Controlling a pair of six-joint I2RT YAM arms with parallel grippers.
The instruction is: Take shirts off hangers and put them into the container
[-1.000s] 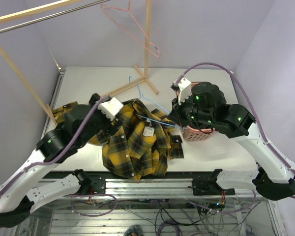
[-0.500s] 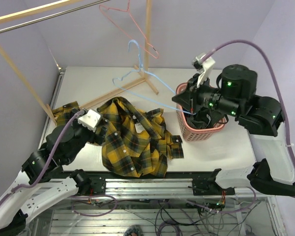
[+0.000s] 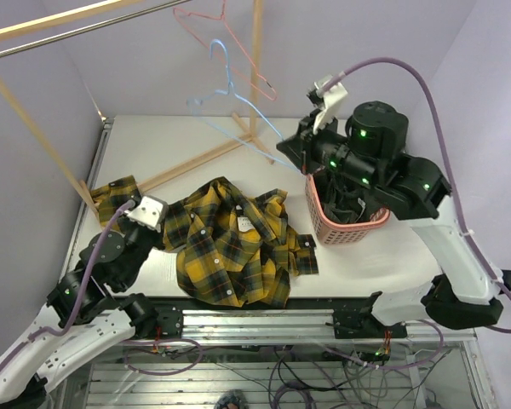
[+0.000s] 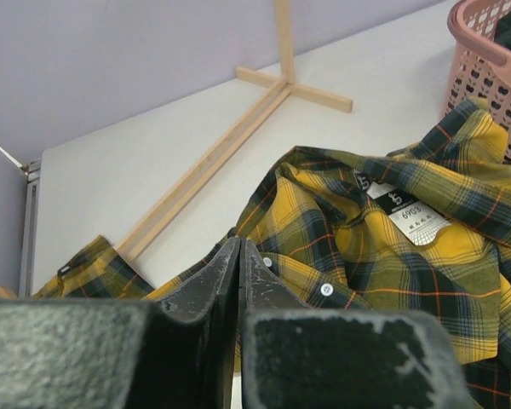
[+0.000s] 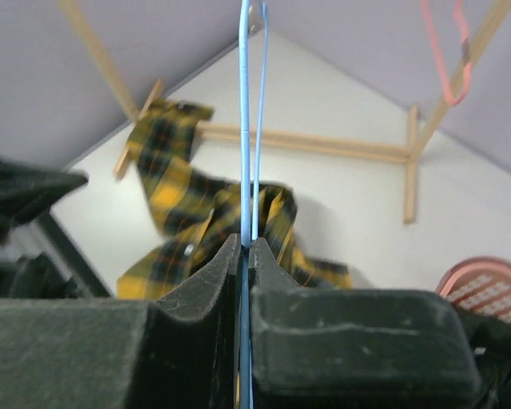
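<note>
Since a second ago the blue hanger [image 5: 244, 102] has come off the plaid shirt [image 3: 234, 247] and risen toward 12 o'clock, and it is pinched in the closed right gripper [image 5: 244, 245]. That shirt lies crumpled on the table [image 3: 153, 145], touching the basket [image 3: 341, 232] at its 9 o'clock side. A dark shirt [image 3: 347, 203] sits inside. The left gripper [image 4: 238, 249], at the plaid shirt's 9 o'clock, is closed with nothing between its fingers. The pink hanger [image 3: 247, 53] hangs at 12 o'clock.

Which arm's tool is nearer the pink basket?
Right. The right tool, shut on the blue hanger, is just above and beside the basket; the left tool lies across the plaid shirt from it.
</note>
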